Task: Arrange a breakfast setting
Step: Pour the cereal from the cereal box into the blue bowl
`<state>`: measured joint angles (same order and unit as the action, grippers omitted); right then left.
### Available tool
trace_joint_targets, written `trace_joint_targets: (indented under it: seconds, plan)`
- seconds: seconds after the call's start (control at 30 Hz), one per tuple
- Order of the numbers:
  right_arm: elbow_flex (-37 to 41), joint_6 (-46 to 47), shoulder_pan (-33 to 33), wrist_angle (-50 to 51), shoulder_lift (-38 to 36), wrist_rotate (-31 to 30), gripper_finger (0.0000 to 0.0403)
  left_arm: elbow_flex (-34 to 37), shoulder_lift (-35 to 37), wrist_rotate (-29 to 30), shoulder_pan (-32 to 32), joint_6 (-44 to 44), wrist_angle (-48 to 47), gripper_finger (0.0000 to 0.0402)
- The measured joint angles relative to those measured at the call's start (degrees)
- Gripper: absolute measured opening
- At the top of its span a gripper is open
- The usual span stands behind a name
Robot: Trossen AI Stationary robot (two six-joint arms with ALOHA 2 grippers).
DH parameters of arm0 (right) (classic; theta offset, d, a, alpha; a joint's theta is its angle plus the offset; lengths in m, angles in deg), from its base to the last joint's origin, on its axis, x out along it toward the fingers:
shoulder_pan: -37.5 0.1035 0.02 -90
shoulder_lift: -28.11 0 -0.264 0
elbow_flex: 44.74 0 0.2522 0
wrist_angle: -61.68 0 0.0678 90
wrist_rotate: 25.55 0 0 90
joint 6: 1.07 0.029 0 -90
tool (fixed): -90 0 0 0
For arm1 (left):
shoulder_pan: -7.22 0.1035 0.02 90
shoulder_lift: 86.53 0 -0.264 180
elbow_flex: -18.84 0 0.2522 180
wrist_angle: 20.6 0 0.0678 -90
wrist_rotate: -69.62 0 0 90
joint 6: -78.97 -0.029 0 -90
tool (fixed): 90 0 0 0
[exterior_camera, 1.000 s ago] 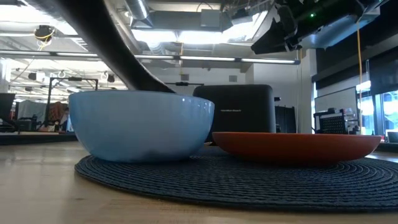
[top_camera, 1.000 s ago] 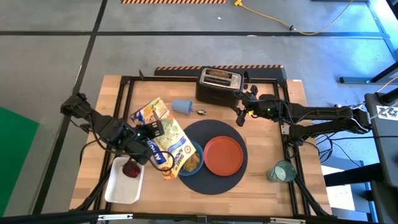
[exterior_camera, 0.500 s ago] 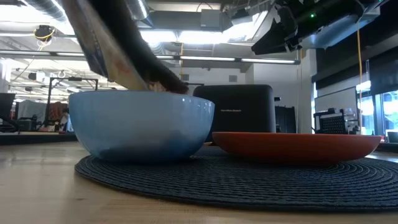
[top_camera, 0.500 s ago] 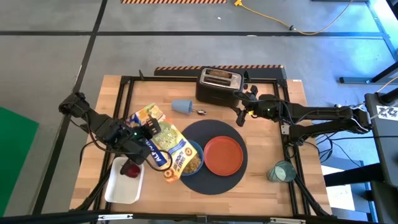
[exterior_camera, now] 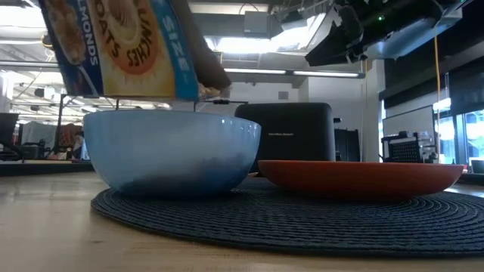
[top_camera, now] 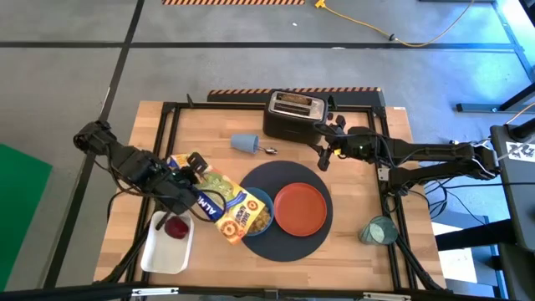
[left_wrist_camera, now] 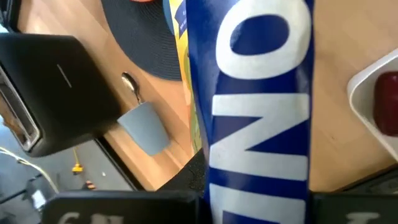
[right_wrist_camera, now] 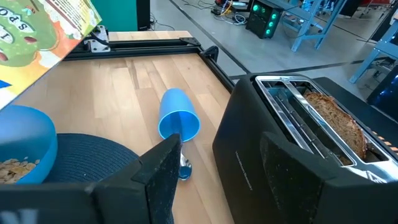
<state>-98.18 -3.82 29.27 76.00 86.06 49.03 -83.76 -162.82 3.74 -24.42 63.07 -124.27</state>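
Jaws of the left gripper (top_camera: 185,197) pinch a cereal box (top_camera: 219,201), its long axis slanting down toward the blue bowl (top_camera: 257,213), whose near rim sits under the box mouth on the dark placemat (top_camera: 288,242) beside the orange plate (top_camera: 300,208). Cereal already lies in the bowl (seen from the right wrist). Right gripper (top_camera: 323,155) hangs near the toaster (top_camera: 293,114); I cannot tell its jaws' spread. It is nearer the spoon (top_camera: 271,150) and the toast slice (right_wrist_camera: 336,118).

My view is filled by the box (left_wrist_camera: 261,106); past it, beside the toaster (left_wrist_camera: 53,87), lie cup (left_wrist_camera: 146,127) and spoon (left_wrist_camera: 130,84)
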Motion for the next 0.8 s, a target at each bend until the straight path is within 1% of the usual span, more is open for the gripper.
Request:
trace_joint_targets:
  seconds: [0.07, 0.3, 0.47, 0.57, 0.67, 0.8]
  plan:
    - [0.0, 0.1, 0.0, 0.0, 0.0, 0.0, 0.0211, 1.9, 1.7, -0.1, 0.0, 0.9, 0.1, 0.0028]
    - [0.0, 1.0, 0.0, -0.1, 0.0, 0.0, 0.0211, 12.2, 10.6, -1.0, 0.0, 5.0, -0.2, 0.0025]
    - [0.0, 1.4, 0.0, -1.1, 0.0, 1.1, 0.0211, 15.0, 16.4, 0.8, 0.0, 6.6, 2.2, 0.0025]
    - [0.0, 2.8, 0.0, -2.6, 0.2, 4.2, 0.0211, 15.2, 19.4, 1.9, 0.0, 6.9, 4.9, 0.0025]
    - [0.0, 4.0, 0.0, -6.3, 1.5, 9.2, 0.0211, 15.2, 22.6, 3.1, 0.0, 8.2, 8.0, 0.0025]
    - [0.0, 4.0, 0.0, -12.3, 4.3, 14.1, 0.0211, 15.2, 26.7, 6.3, 0.0, 12.2, 11.9, 0.0025]
